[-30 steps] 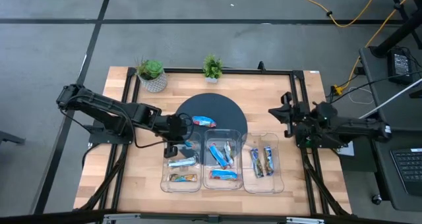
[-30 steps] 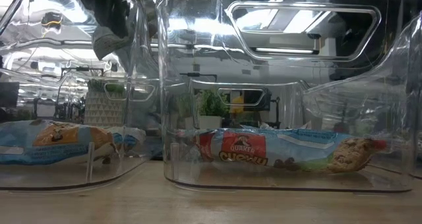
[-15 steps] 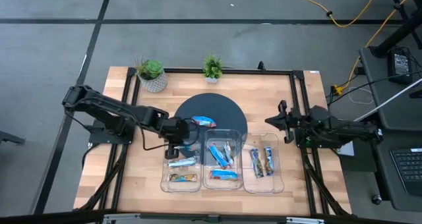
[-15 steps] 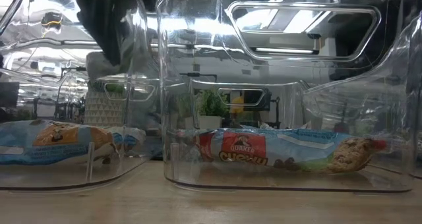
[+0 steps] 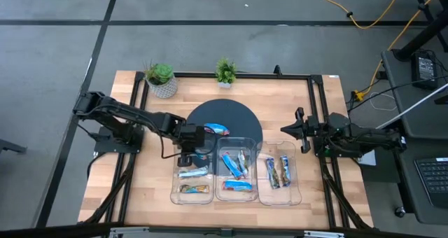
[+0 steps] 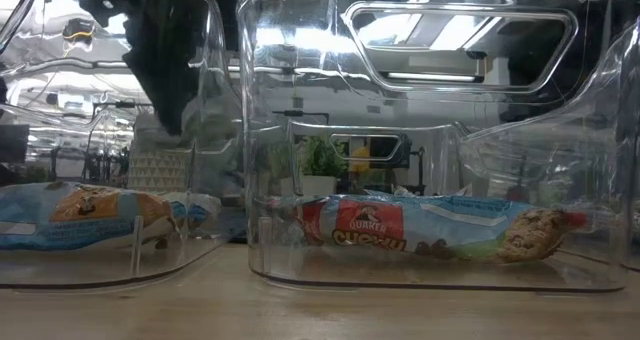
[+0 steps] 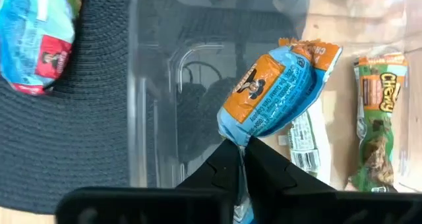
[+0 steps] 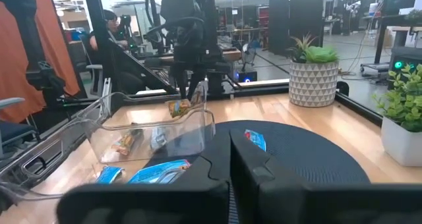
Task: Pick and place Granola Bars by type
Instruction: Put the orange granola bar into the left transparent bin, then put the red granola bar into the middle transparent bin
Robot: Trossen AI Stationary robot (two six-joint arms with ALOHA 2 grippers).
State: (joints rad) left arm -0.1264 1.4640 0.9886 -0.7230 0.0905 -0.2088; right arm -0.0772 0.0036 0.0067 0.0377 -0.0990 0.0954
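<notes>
Three clear trays stand in a row on the wooden surface, beside the black round mat; the left tray holds two granola bars; the middle tray holds several blue bars; the right tray holds two bars side by side; one blue bar lies on the mat. The left gripper hangs over the left tray's mat-side end, clamped on an orange-and-blue bar by one end of its wrapper. The right gripper waits beside the right tray, narrowed to a slit and holding nothing.
</notes>
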